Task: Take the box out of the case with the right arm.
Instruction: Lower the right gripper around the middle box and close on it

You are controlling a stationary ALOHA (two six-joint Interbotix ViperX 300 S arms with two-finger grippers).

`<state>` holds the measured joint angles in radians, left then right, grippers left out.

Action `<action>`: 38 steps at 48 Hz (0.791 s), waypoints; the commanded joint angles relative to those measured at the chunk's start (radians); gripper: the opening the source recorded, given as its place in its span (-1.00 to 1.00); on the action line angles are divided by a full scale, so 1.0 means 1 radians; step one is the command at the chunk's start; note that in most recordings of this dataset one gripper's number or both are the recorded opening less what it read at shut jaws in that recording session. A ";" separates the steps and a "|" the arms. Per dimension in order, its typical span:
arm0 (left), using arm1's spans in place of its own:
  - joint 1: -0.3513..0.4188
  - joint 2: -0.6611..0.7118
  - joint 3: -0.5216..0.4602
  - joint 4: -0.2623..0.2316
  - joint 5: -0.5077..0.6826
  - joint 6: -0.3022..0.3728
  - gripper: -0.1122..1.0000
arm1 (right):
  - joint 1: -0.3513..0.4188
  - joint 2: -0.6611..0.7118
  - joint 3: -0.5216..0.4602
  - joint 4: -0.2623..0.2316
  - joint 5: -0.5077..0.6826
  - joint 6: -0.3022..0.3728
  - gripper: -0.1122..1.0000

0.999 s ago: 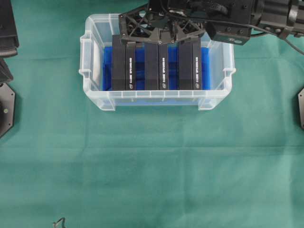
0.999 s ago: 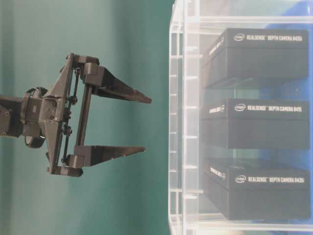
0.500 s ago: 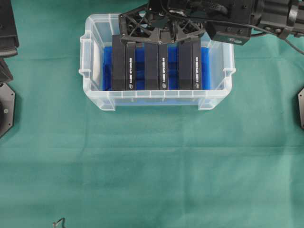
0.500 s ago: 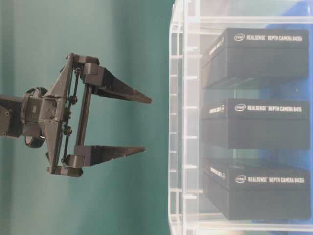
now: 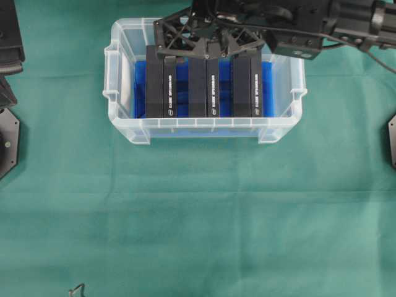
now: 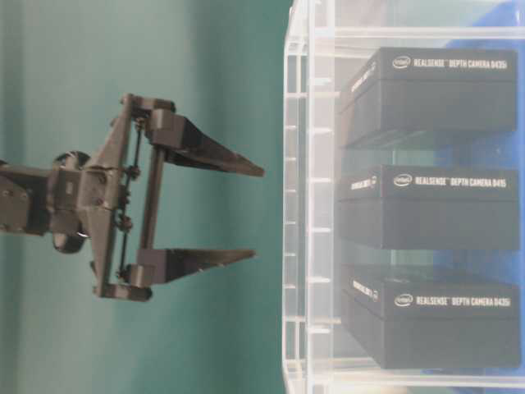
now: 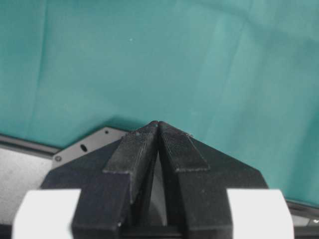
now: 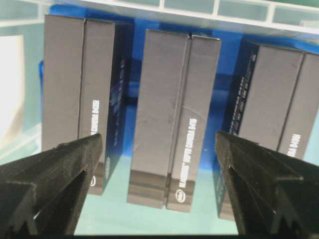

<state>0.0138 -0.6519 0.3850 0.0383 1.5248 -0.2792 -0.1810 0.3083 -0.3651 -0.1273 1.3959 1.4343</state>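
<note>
With its fingers [image 8: 55, 169] spread wide, the right gripper [image 8: 159, 164] hovers at the case's [image 5: 124, 127] twelve o'clock edge, framing the middle box [image 8: 172, 117]; the approach seems in hand, and the next move likely calls for descending and closing.

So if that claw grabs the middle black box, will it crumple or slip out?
Probably neither. The middle box has crisp, straight edges, so it looks like stiff cardboard. Its faces look matte rather than glossy, so the open right gripper should hold it. Standing on a narrow side in the case, it might tip if nudged.
</note>
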 commanded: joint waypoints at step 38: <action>0.003 0.000 -0.028 -0.002 -0.003 0.000 -0.60 | -0.025 0.006 0.161 0.020 -0.184 -0.002 0.94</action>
<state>0.0138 -0.6504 0.3850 0.0383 1.5248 -0.2792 -0.2025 0.3344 -0.2056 -0.1089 1.2333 1.4312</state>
